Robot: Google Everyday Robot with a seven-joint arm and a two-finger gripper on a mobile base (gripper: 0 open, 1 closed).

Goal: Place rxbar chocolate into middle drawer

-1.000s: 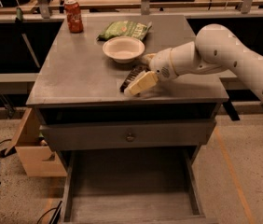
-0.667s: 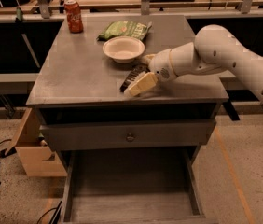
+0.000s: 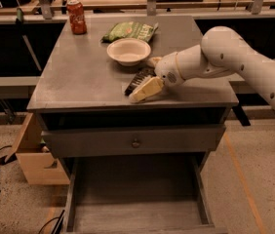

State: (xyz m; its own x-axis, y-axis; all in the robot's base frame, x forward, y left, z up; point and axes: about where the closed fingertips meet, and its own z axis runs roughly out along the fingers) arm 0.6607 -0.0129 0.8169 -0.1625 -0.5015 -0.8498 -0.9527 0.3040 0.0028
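fingers point(image 3: 145, 87) closing on rxbar chocolate point(image 3: 137, 80) by table point(image 3: 79, 77) edge, above open middle drawer point(image 3: 137, 213).

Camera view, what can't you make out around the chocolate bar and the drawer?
- rxbar chocolate: camera view, partly covered by the gripper, which sits near the front edge of the tabletop; lettering too small to read.
- middle drawer: camera view, its front cut off by the bottom edge.
- Whether the gripper holds the bar: visible, not yet.

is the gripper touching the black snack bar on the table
Touching. The camera view shows the gripper, low over the tabletop near its front edge, overlapping the black snack bar along its near side with no gap between them.
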